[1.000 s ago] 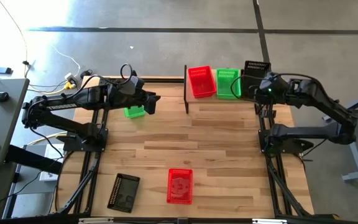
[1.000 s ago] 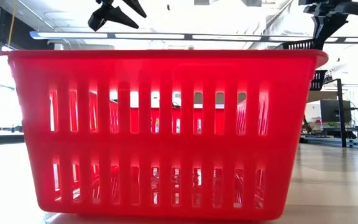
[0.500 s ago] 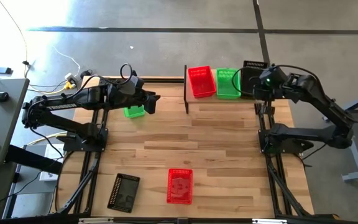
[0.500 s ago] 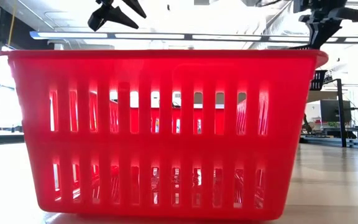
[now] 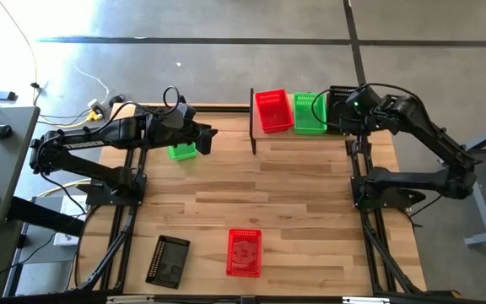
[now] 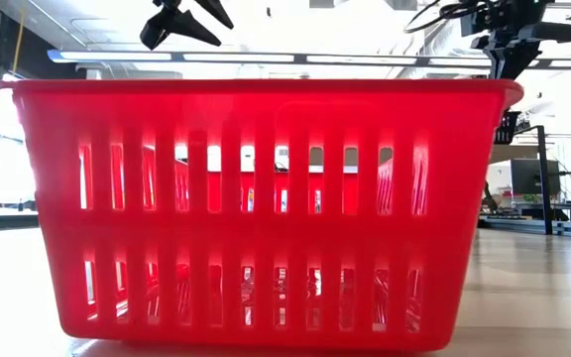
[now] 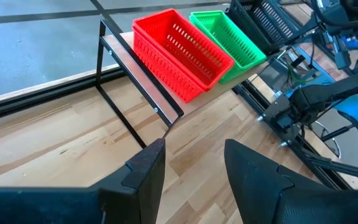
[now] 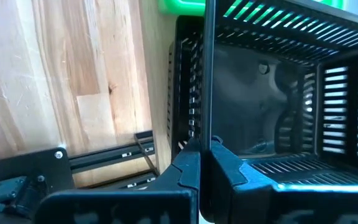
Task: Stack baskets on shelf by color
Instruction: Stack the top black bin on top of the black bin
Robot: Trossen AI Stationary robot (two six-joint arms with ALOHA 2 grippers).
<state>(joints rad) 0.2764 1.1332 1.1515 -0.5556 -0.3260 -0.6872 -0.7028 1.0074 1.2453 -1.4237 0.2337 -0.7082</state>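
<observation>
The shelf (image 5: 310, 135) stands at the table's far edge and carries a red basket (image 5: 272, 111) and a green basket (image 5: 309, 112) side by side. My right gripper (image 5: 350, 106) is over the shelf's right end, shut on a black basket (image 5: 337, 108) just right of the green one. Whether that basket rests on the board, I cannot tell. My left gripper (image 5: 207, 135) hangs open above the table's far left, beside a green basket (image 5: 182, 151) on the table. The left wrist view shows the shelf (image 7: 143, 73) with its baskets. My right gripper pinches the black basket's side wall at its rim (image 8: 205, 134), one finger (image 8: 222, 163) inside the basket and the other outside. The fingers come from above, slanting from the table's right. The basket sits about level beside the green one.
A red basket (image 5: 244, 252) stands near the table's near edge and fills the low view (image 6: 266, 208). A black basket (image 5: 169, 260) lies at the near left. Bare wood lies between these and the shelf. Black frame rails run along both table sides.
My right gripper has carried the black basket toward the table's left and far edge, lowering it a little from a tilted pose to about level over the shelf's right end, close beside the green basket on the shelf. It stayed shut.
</observation>
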